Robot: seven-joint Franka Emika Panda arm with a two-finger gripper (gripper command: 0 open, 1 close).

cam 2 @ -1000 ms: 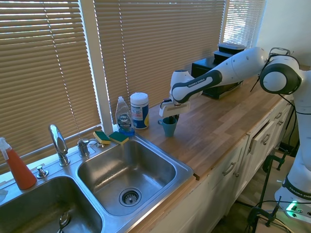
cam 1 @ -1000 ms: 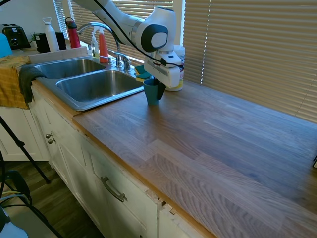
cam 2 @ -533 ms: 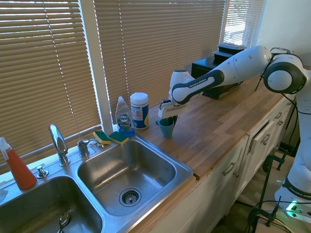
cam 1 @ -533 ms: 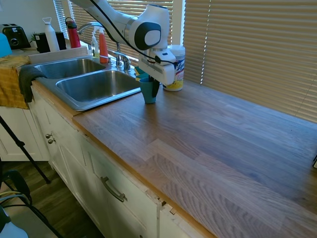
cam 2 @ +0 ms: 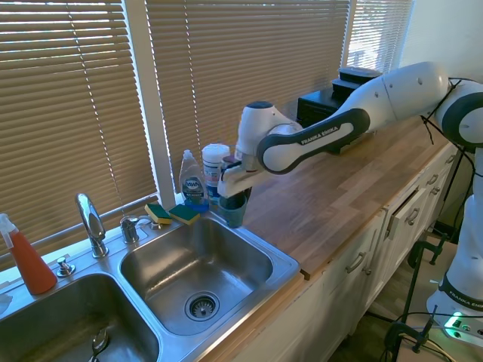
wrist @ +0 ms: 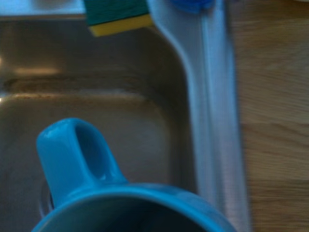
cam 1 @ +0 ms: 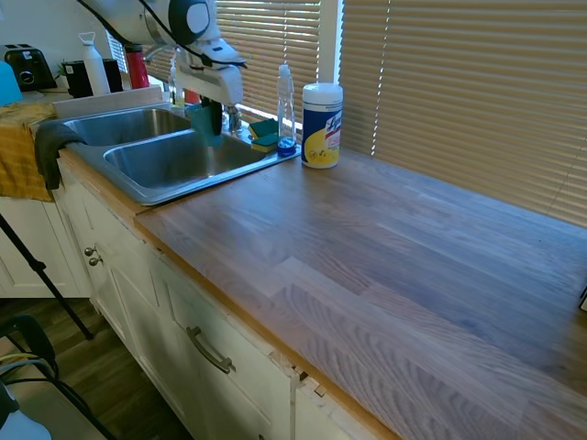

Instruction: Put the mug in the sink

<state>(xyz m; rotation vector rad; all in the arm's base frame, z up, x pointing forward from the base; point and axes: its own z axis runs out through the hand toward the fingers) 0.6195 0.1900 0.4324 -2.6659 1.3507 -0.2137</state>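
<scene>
The teal-blue mug (cam 1: 205,125) hangs in the air over the right side of the sink's (cam 1: 138,191) right-hand basin, with my gripper (cam 1: 210,114) shut on its rim from above. From the other side, the mug (cam 2: 232,210) is just inside the sink rim (cam 2: 290,261), below the gripper (cam 2: 235,197) and above the basin floor. The wrist view shows the mug's handle (wrist: 76,155) and rim close up over the steel basin (wrist: 96,104).
A white-and-yellow wipes canister (cam 1: 322,125), a clear soap bottle (cam 1: 286,103) and sponges (cam 1: 264,134) stand behind the sink's corner. The chrome faucet (cam 2: 90,222) rises at the back between the basins. The wooden counter (cam 1: 394,247) stretches right. A yellow towel (cam 1: 23,151) hangs at the far basin.
The arm has carried the mug off the counter, sideways from beside the canister to above the right basin. The canister and soap bottle are now uncovered in the first exterior view.
</scene>
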